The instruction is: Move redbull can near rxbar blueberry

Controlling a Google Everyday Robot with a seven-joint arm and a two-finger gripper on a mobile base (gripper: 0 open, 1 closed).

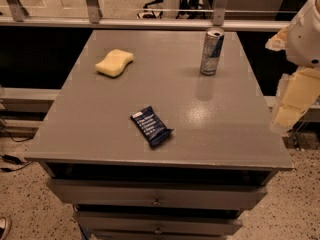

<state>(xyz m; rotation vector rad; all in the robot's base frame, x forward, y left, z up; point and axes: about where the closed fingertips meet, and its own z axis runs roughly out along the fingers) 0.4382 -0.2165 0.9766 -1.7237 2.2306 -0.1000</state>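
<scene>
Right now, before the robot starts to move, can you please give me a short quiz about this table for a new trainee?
1. True or false: the redbull can lies on its side.
2. Which thing is nearest the front edge of the table? A) sponge B) rxbar blueberry C) redbull can
3. Fill in: the end effector hangs beside the table, at the picture's ____ edge.

Key: 1 false, it stands upright; 2 B; 3 right.
</scene>
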